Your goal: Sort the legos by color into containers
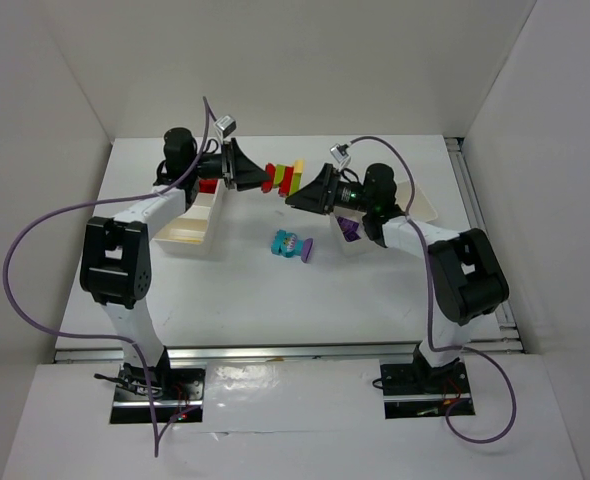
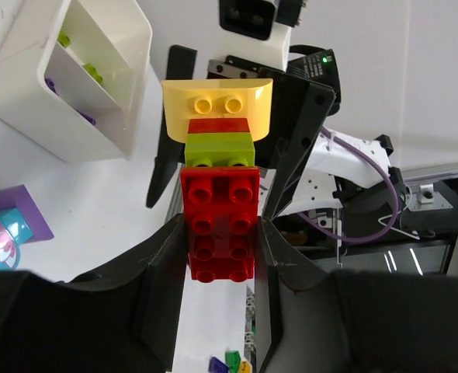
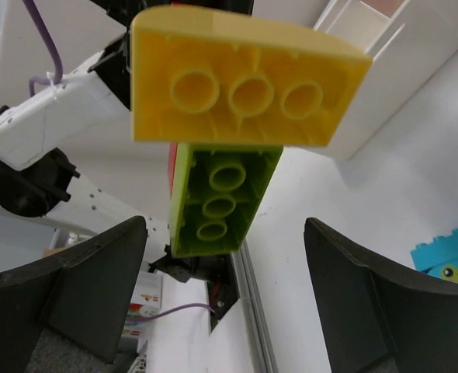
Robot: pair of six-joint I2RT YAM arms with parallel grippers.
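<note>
left tool (image 1: 252,174) aloft and level, tight around red brick (image 2: 220,225)

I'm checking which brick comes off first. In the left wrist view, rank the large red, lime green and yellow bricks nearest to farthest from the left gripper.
1. large red brick, held in the left gripper, near end of the stack.
2. lime green brick, middle, just beyond the red.
3. yellow brick, far end, top of view.

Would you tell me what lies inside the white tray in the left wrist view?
The white tray holds two lime green bricks and purple bricks; its walls hide the remaining floor.
</note>
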